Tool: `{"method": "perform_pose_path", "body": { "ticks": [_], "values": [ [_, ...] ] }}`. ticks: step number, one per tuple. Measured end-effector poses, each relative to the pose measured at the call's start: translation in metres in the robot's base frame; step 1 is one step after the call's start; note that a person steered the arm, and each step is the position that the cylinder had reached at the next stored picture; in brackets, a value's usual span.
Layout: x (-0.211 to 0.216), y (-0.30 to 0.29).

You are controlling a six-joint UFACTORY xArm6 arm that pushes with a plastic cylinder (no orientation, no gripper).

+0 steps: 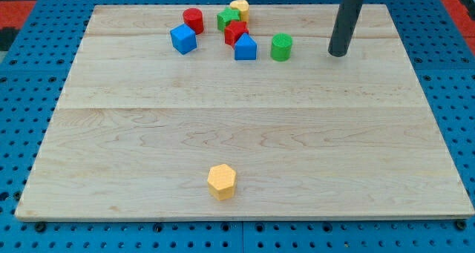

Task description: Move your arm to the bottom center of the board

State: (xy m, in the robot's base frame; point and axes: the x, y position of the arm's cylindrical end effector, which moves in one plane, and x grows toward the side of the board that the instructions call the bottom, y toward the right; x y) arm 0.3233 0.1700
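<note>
My tip (338, 54) touches the wooden board (245, 134) near the view's top right, at the end of the dark rod (346, 19). It stands right of a green cylinder (281, 47), with a gap between them. A cluster of blocks lies at the view's top centre: a blue cube (182, 39), a red cylinder (193, 20), a green block (228, 18), a yellow block (239, 9), a red block (235, 32) and a blue house-shaped block (245, 48). A yellow hexagonal block (221, 181) sits alone near the view's bottom centre, far from my tip.
The board lies on a blue perforated table (22, 134) that surrounds it on all sides. A red patch (22, 4) shows at the view's top left corner.
</note>
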Motion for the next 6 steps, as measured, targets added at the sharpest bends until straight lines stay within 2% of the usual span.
{"method": "perform_pose_path", "body": {
  "ticks": [1,3,4,6],
  "values": [
    [0.038,-0.001],
    [0.268,-0.037],
    [0.295,-0.061],
    [0.258,-0.206]
  ]
}}
